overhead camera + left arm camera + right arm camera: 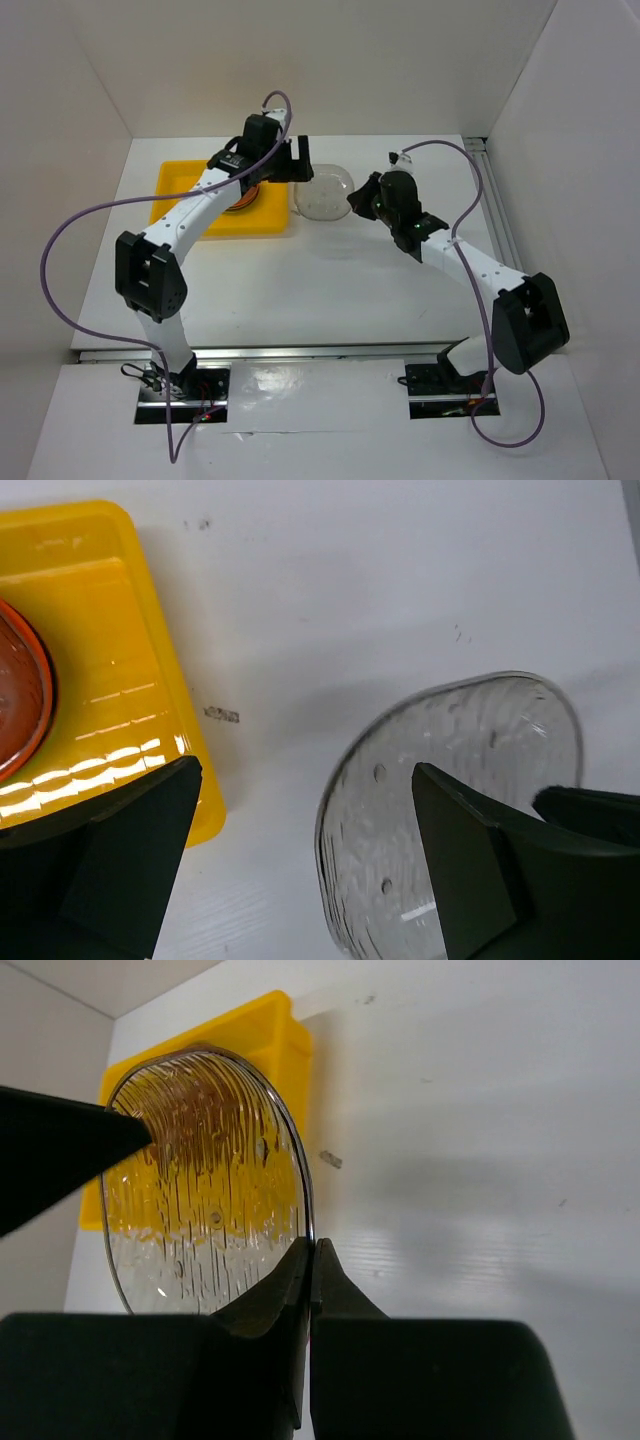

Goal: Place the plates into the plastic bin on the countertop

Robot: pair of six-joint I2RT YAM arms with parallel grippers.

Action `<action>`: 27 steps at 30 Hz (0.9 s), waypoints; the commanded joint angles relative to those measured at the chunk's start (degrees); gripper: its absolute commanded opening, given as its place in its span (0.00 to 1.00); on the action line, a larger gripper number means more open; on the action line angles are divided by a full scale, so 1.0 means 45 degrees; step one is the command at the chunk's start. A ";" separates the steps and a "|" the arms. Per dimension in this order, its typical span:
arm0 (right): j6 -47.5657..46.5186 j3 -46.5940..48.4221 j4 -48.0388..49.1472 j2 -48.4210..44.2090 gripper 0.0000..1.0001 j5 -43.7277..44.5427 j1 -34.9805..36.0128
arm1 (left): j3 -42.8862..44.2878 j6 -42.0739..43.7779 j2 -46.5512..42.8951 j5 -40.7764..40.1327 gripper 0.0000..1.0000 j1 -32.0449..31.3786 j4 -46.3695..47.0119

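Note:
A clear grey speckled rounded-square plate (325,193) is just right of the yellow plastic bin (180,180). My right gripper (358,200) is shut on the plate's right rim; in the right wrist view the fingertips (312,1255) pinch the edge of the plate (200,1190). My left gripper (290,170) is open and empty at the plate's left side. In the left wrist view one finger (130,860) is over the bin's edge (110,650) and the other finger (480,870) is over the plate (460,770). An orange plate (15,700) lies in the bin.
White walls enclose the white countertop (330,280) on three sides. The orange plate (243,203) is partly hidden under my left arm. A metal rail (495,200) runs along the right wall. The other plates are out of view.

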 commanded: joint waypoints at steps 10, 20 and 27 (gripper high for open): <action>0.0130 0.0449 0.1052 -0.0840 0.00 0.1779 0.0888 | 0.0816 0.0236 0.0626 0.0198 0.68 0.0159 -0.0989; 0.0365 0.0410 0.1286 -0.0995 0.00 0.1605 0.1143 | 0.1050 0.0236 0.0392 0.0451 0.17 0.0042 -0.0989; -0.0181 0.0390 0.0469 -0.0840 1.00 0.1973 0.1143 | 0.1556 0.0236 0.0509 -0.1438 0.00 0.0042 -0.1535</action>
